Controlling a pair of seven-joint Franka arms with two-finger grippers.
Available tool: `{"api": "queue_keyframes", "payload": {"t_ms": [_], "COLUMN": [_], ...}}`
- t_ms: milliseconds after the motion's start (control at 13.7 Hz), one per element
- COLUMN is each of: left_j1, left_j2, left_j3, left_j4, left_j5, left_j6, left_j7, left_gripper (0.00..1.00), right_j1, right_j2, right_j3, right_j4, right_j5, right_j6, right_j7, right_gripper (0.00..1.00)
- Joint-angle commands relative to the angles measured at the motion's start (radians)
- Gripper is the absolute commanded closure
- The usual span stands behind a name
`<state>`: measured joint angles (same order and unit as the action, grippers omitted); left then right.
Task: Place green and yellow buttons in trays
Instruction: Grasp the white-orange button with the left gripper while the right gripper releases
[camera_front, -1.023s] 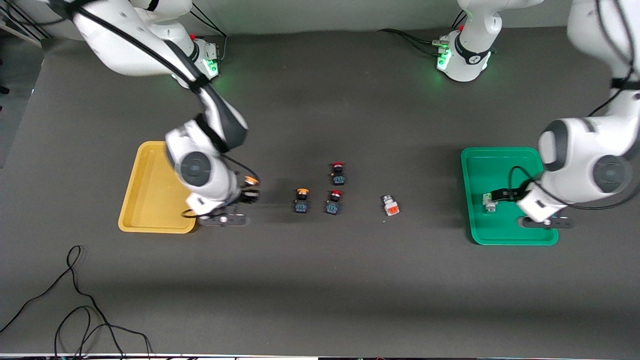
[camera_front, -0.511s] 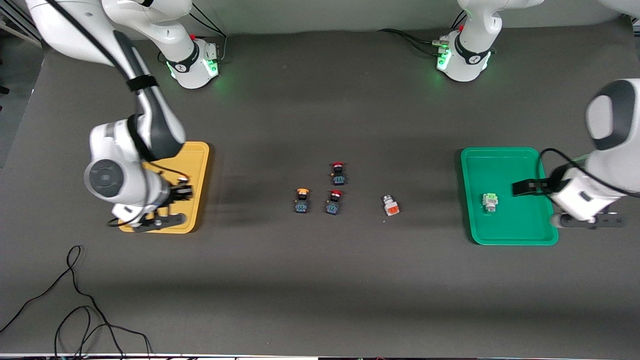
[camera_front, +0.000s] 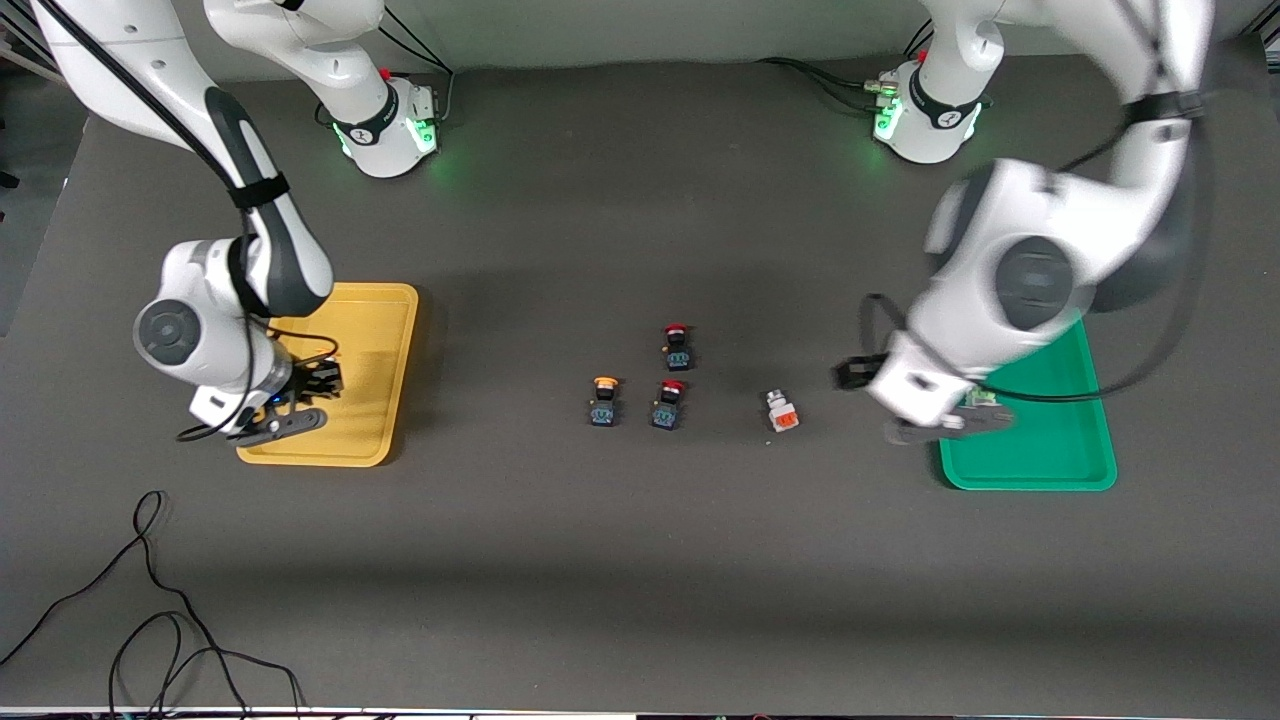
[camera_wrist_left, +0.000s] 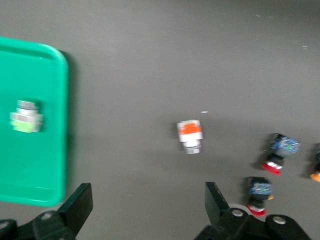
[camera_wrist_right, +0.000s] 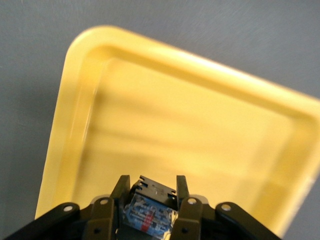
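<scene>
My right gripper (camera_front: 322, 381) (camera_wrist_right: 151, 192) hangs over the mustard yellow tray (camera_front: 375, 330) (camera_wrist_right: 200, 125), shut on a black-and-blue button (camera_wrist_right: 150, 210) whose cap is hidden. A second yellow-capped button (camera_front: 603, 400) (camera_wrist_left: 316, 167) stands on the table's middle. The light-green button (camera_wrist_left: 26, 116) lies in the green tray (camera_front: 1050, 460) (camera_wrist_left: 30, 165), mostly covered by the left hand in the front view. My left gripper (camera_front: 852, 376) (camera_wrist_left: 148, 197) is open and empty, over bare table between the green tray and a white button with an orange face (camera_front: 781, 411) (camera_wrist_left: 189, 135).
Two red-capped black-and-blue buttons (camera_front: 677, 346) (camera_front: 668, 403) stand beside the yellow-capped one. A black cable (camera_front: 150, 620) loops on the table near the front camera, at the right arm's end.
The right arm carried its button from beside the yellow tray to over it. The left arm swung away from the green tray, where the green button stays, toward the table's middle.
</scene>
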<state>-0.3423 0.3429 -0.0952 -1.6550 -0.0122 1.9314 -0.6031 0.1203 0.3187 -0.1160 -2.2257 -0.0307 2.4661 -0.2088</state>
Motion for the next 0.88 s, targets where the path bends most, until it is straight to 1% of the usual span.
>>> {"api": "queue_keyframes", "payload": {"t_ms": [0,146,219,292,438,511,584,658,804], "left_j1": [-0.069,-0.092,-0.098,-0.103,-0.101,-0.101,-0.101,-0.101,-0.101], "left_j2": [0.076,0.146,0.183,0.22,0.267,0.29,0.31,0.321,0.323], "left_j3": [0.018,0.02,0.02,0.02,0.025,0.026,0.026,0.028,0.026], "left_j4": [-0.054,-0.081,-0.086,-0.086,-0.086,-0.086,-0.086,-0.086,-0.086], "left_j5": [0.011,0.018,0.021,0.028,0.029,0.029,0.029,0.029,0.029], "left_j6": [0.15,0.269,0.314,0.346,0.385,0.408,0.428,0.434,0.434], "left_j7": [-0.156,-0.222,-0.257,-0.276,-0.279,-0.286,-0.296,-0.297,-0.297], "left_gripper": [0.0,0.0,0.0,0.0,0.0,0.0,0.01,0.05,0.28], "right_j1": [0.015,0.015,0.015,0.015,0.015,0.016,0.015,0.016,0.015], "right_j2": [0.022,0.037,0.031,0.017,-0.022,-0.05,-0.073,-0.088,-0.095], "right_j3": [-0.004,-0.004,0.001,0.006,0.007,0.009,0.019,0.032,0.105], "right_j4": [-0.063,-0.061,-0.06,-0.058,-0.048,-0.029,0.003,0.049,0.16], "right_j5": [0.078,0.078,0.078,0.078,0.078,0.078,0.08,0.08,0.08], "right_j6": [0.117,0.129,0.12,0.11,0.047,-0.001,-0.08,-0.169,-0.301], "right_j7": [-0.026,-0.026,-0.024,-0.02,-0.008,-0.004,0.017,0.072,0.213], "right_gripper": [1.0,1.0,0.38,0.0,0.0,0.0,0.0,0.0,0.0]}}
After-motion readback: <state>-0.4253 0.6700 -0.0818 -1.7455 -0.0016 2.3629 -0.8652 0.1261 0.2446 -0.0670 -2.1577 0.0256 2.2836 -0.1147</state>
